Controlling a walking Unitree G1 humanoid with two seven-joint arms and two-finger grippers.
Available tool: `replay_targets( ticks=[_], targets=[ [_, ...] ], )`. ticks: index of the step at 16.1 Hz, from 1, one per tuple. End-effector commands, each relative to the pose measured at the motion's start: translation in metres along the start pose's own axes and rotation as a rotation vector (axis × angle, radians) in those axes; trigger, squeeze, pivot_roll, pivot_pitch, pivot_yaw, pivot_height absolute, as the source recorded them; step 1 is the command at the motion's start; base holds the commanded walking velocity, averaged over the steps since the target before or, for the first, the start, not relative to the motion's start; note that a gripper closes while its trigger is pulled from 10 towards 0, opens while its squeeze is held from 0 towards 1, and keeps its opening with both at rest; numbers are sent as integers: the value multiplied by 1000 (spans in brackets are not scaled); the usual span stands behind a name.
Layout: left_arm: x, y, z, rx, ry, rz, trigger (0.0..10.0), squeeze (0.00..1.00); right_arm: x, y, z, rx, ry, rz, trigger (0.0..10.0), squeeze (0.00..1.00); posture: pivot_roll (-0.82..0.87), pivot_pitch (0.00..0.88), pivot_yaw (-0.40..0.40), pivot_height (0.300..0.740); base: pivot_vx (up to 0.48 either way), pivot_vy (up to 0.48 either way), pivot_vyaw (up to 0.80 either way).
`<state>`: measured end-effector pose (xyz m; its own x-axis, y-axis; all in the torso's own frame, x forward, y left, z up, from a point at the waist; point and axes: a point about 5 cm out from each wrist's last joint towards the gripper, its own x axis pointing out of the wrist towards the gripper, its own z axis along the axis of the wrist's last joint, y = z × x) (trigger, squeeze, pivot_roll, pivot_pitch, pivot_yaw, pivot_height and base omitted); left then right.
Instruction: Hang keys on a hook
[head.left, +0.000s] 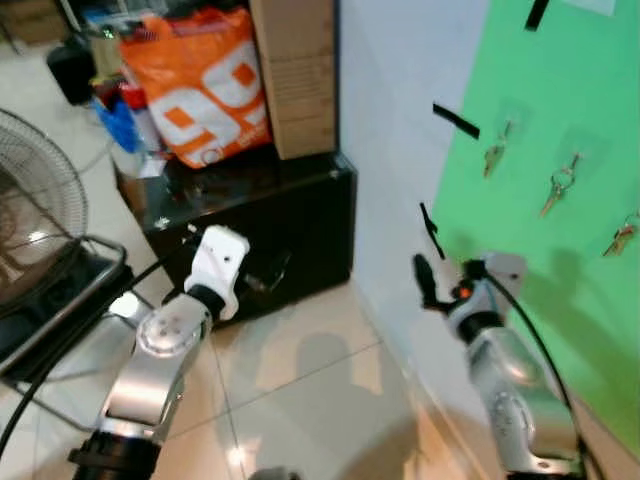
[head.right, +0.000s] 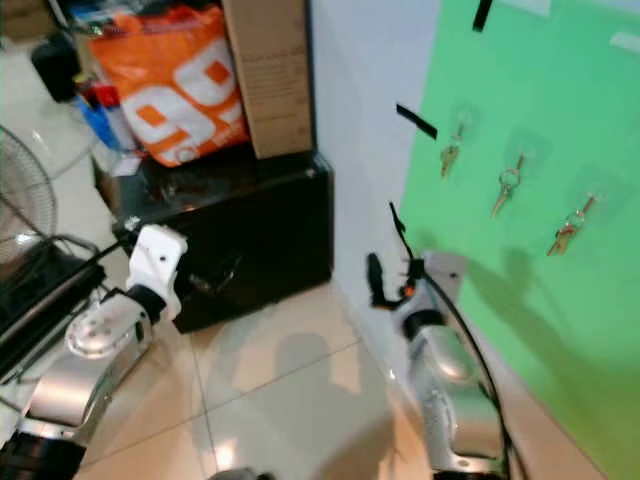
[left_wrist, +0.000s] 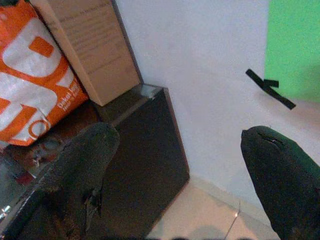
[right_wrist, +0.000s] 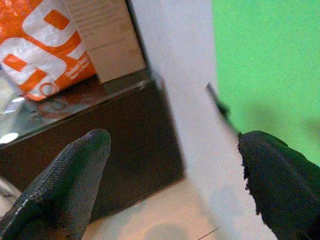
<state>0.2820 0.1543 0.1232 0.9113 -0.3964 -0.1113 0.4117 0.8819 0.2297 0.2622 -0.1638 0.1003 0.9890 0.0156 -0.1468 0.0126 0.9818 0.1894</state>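
On the green board (head.left: 560, 110) three sets of keys (head.left: 558, 186) already hang from hooks, well apart from both arms, and the left pincer (left_wrist: 175, 165) and right pincer (right_wrist: 170, 170) stand wide open, holding nothing.

1. Left silver metal arm (head.left: 155, 365) has a round elbow joint, a white boxy wrist housing (head.left: 218, 262) and a black cable.
2. Right silver arm (head.left: 510, 390) carries a black cable and an orange-marked wrist.
3. Black textured fingers (right_wrist: 65, 185).
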Motion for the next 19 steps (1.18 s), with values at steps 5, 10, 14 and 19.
replay_targets(
  ticks=[5, 10, 14, 19],
  targets=[
    [-3, 9, -5, -2, 16, 53, 10000, 0, 5, 2, 6, -26, -49, -36, 10000, 1000, -35, 0, 14, 740, 178, 0, 0],
    [-7, 12, -5, -3, 14, 72, 10000, 0, 9, 4, 2, -77, -54, -34, 10000, 1000, -17, 0, 1, 740, 301, 0, 315],
    [-8, 14, -5, -13, 17, 84, 10000, 0, 13, 4, 0, -89, -44, -71, 10000, 1000, 0, 0, -12, 740, 303, 0, 200],
    [-7, 15, -6, -19, 21, 90, 10000, 0, 13, 3, -2, -96, -17, -61, 10000, 1000, -3, 0, -13, 740, 306, 0, 0]
  ],
)
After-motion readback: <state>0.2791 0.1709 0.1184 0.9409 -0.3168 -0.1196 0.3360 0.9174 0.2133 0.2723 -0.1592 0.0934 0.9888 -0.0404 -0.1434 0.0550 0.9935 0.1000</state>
